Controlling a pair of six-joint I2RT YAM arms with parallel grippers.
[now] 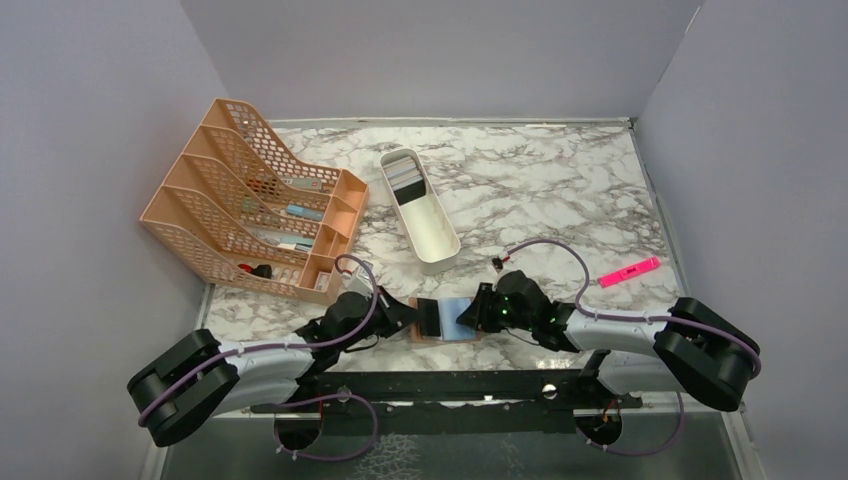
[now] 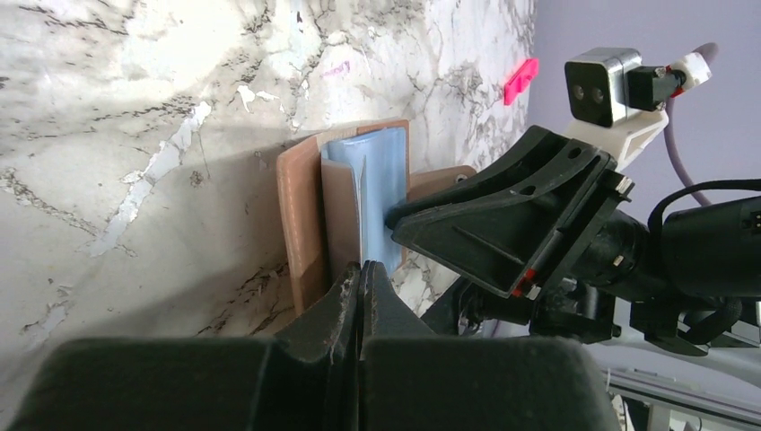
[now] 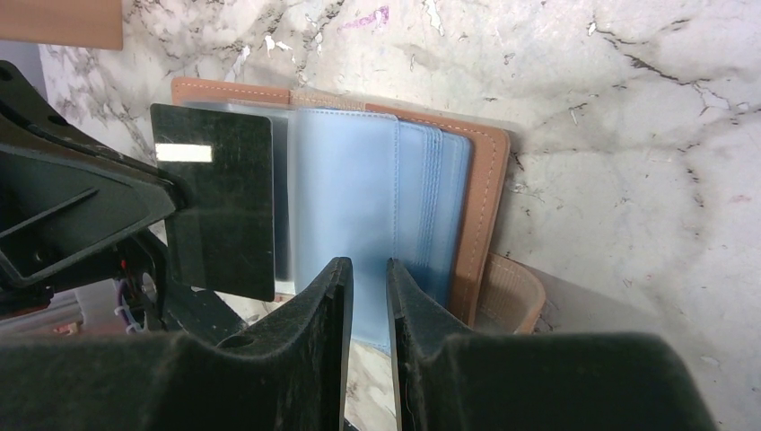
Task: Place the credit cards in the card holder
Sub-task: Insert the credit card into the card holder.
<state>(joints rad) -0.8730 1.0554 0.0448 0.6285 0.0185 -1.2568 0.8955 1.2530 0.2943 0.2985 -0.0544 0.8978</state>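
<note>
The card holder [image 3: 480,215] lies open on the marble counter [image 1: 560,190], at its near edge between the two arms. Its tan cover is spread flat and a stack of light blue sleeves [image 3: 345,189] fans across the inside.

The left gripper [image 2: 362,274] comes in from the holder's left side. Its fingers are pressed together on the edge of a black card [image 3: 220,206]. The card hangs flat over the left half of the open holder, overlapping the leftmost clear sleeve; whether its edge has entered a pocket cannot be told.

The right gripper [image 3: 368,269] reaches in from the opposite side, its tip at the near edge of the blue sleeves. Its fingers stand only a thin slit apart. The pictures do not settle whether a sleeve is pinched between them.

Farther back, a white tray [image 1: 432,232] sits at an angle near the middle of the counter, with more cards [image 1: 405,176], grey and dark, stacked in its far end. An orange mesh rack [image 1: 250,200] stands to the left of the tray. A pink highlighter [image 1: 629,271] lies well off to the right.
</note>
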